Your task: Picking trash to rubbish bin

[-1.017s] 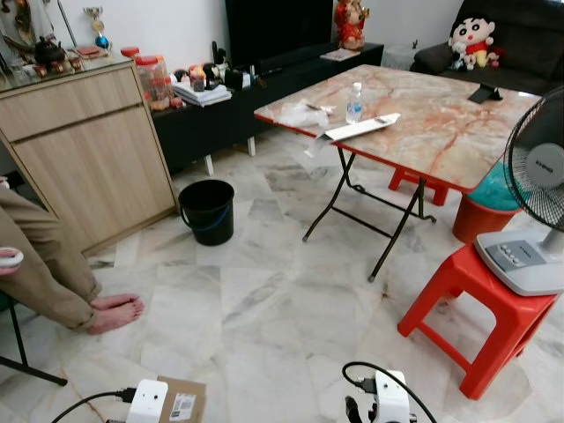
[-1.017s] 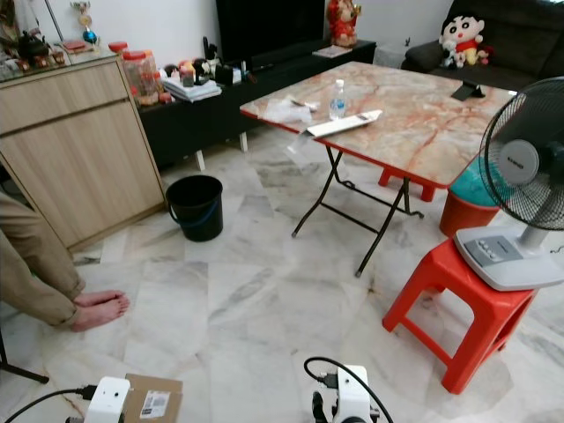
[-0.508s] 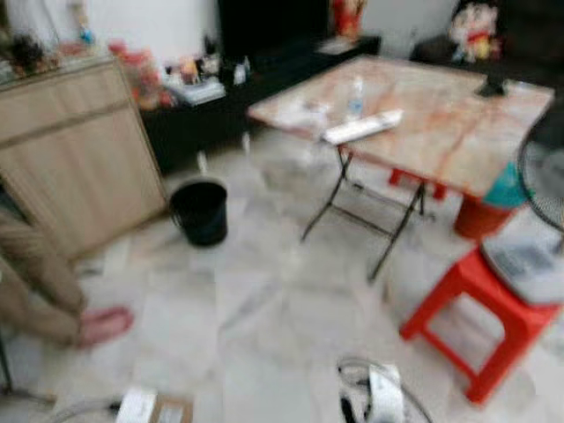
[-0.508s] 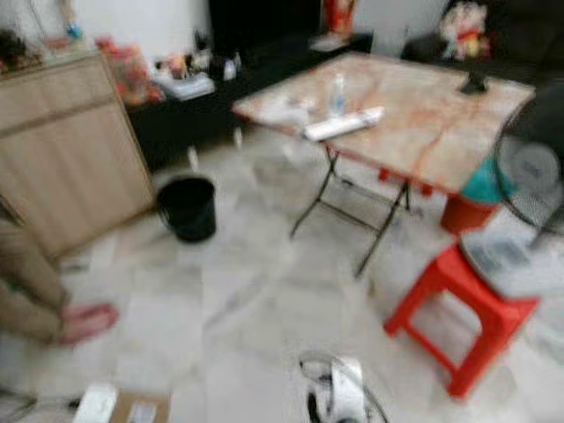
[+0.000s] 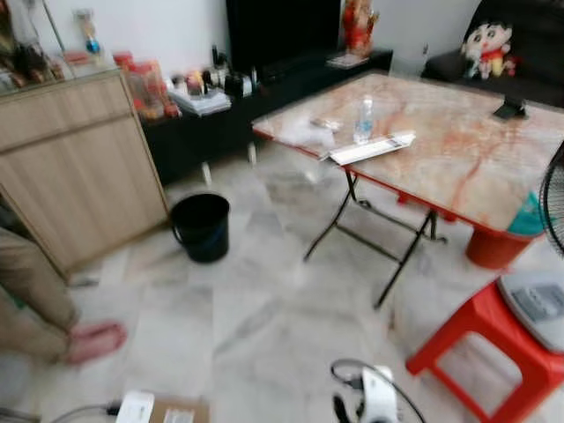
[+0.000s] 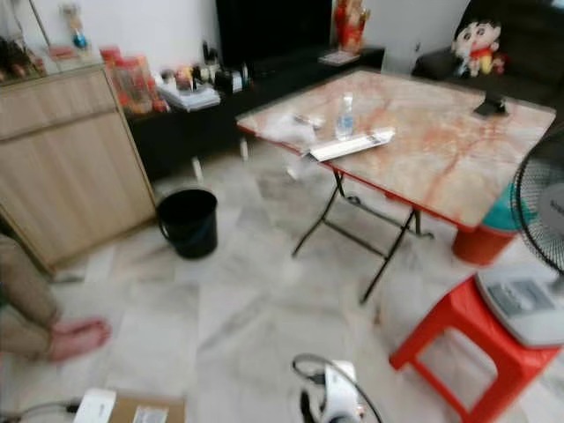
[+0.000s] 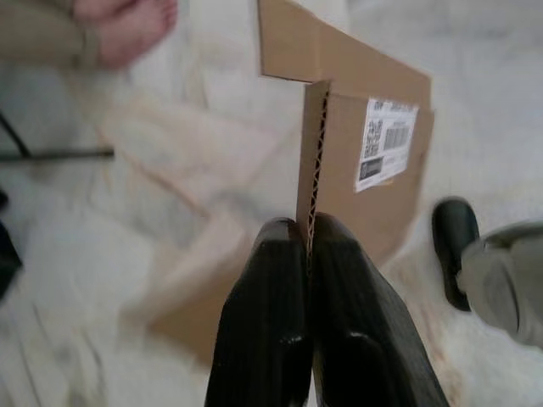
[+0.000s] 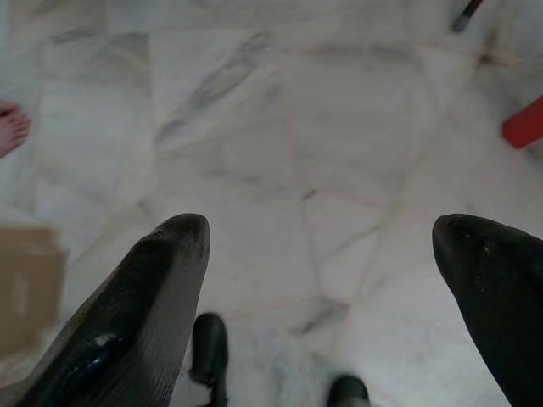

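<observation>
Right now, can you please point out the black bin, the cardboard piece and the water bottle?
black bin [image 5: 202,227], left eye view, on its front wall.
cardboard piece [image 7: 373,182], left wrist view, on its flat face below the label.
water bottle [image 5: 363,122], left eye view, on its body.

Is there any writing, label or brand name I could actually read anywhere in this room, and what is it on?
No text here can be read.
Cardboard box, held in the left pincer: white shipping label with barcodes, print too small and blurred.
Water bottle on the folding table: label blurred.
Fan: badge at its centre too blurred to read.
Snack jars on the black TV bench: labels blurred.
</observation>
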{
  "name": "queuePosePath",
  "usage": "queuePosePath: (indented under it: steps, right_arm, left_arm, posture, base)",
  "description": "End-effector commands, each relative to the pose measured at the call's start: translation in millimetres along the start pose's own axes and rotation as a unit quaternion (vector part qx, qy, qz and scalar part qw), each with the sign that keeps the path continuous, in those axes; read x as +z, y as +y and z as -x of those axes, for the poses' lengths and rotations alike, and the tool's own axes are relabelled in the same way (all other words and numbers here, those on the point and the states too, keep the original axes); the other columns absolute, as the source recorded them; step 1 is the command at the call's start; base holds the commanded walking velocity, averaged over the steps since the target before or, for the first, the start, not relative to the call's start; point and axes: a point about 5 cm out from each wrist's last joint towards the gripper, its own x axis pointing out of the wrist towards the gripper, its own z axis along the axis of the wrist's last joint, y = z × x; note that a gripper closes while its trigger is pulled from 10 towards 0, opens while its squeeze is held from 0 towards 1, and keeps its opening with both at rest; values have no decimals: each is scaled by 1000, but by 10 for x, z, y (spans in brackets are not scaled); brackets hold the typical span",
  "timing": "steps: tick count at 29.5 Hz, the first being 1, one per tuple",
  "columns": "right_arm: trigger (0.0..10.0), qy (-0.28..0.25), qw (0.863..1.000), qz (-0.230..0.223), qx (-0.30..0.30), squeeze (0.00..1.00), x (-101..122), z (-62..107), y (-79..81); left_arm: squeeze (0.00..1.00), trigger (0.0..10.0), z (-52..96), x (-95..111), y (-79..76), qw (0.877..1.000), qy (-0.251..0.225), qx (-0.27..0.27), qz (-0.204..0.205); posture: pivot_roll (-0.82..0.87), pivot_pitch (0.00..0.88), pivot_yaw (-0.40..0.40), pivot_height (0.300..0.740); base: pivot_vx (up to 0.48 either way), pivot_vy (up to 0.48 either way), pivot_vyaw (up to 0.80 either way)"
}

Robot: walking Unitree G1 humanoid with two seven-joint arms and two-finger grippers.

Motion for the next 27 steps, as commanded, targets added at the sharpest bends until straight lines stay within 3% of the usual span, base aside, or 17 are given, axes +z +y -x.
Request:
queuePosePath:
  steps: [1, 8, 18, 27]
  right_arm:
    - [10000, 4, 1000, 9, -14, 0, -35, 20, -102]
    - [10000, 4, 1000, 3, -15, 0, -54, 27, -110]
    - [10000, 6, 1000, -1, -16, 0, -65, 29, -107]
    - [10000, 8, 1000, -2, -15, 0, -74, 29, -94]
  left_arm:
    - [0, 10000, -17, 92, -21, 1000, -15, -2, -6]
    - [0, 10000, -19, 104, -29, 1000, -16, -2, -4]
    - [0, 10000, -16, 88, -34, 1000, -14, -1, 1]
    - [0, 10000, -15, 79, -24, 1000, -12, 0, 3]
  posture:
    - [-21, 0, 38, 740]
    - [-13, 0, 27, 740]
    - [-3, 0, 29, 740]
    - [-1, 0, 28, 740]
  base:
    - [450, 0, 0]
    - [452, 0, 686]
    - [453, 0, 0]
    - [453, 0, 651]
